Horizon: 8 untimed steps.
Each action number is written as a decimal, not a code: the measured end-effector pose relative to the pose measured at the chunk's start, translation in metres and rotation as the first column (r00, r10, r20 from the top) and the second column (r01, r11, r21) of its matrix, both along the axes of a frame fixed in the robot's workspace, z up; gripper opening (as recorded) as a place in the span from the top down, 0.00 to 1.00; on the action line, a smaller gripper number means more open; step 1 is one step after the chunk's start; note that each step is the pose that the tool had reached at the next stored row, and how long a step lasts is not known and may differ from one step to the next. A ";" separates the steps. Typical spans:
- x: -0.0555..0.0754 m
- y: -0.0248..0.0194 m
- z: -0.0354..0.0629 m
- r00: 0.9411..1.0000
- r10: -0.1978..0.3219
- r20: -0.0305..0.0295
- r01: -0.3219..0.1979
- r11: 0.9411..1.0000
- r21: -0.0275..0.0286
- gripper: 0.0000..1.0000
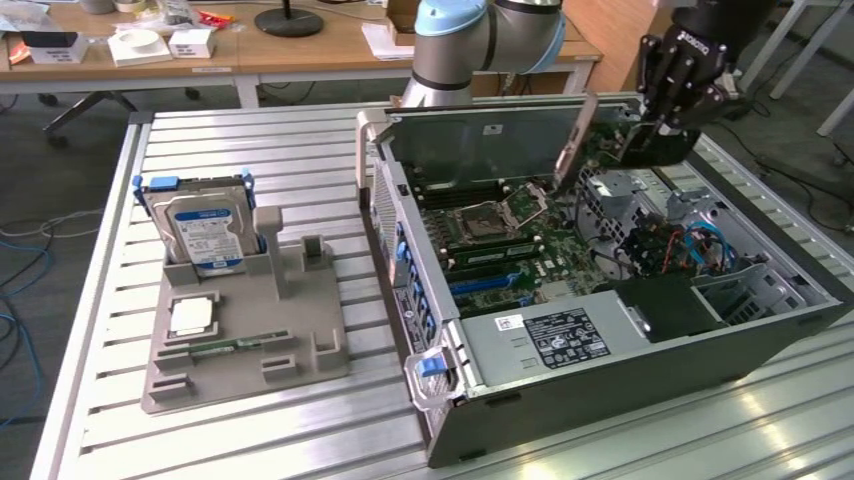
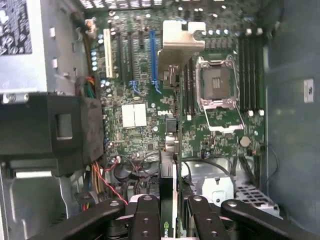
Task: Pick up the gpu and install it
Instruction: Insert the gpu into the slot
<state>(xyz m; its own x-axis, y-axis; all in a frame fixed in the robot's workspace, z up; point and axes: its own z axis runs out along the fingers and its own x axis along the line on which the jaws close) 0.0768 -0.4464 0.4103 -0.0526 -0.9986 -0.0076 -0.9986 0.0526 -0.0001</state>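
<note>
My gripper (image 1: 657, 138) hangs over the far right side of the open computer case (image 1: 747, 340), shut on the gpu (image 1: 587, 140). The card points down toward the motherboard (image 1: 514, 235). In the wrist view the gpu (image 2: 171, 165) runs edge-on out from between my fingers (image 2: 145, 220), and its metal end bracket (image 2: 180, 42) is at the far end. The card floats above the case, well away from the blue expansion slot (image 2: 152, 52).
On the exterior view's left a grey fixture (image 1: 240, 345) holds a silver hard drive (image 1: 200, 235) with a blue label and a small green memory stick (image 1: 220, 347). Inside the case are the power supply (image 1: 561, 335), a CPU socket (image 2: 217, 82) and bundled cables (image 1: 667, 250).
</note>
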 end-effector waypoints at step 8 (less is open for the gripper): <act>0.000 0.0000 -0.0003 0.996 0.085 0.000 -0.085 0.996 -0.001 0.74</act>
<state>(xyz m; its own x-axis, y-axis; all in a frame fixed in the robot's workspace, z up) 0.0769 -0.4463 0.4100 0.0324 -0.9995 -0.0069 -0.9995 -0.0324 -0.0001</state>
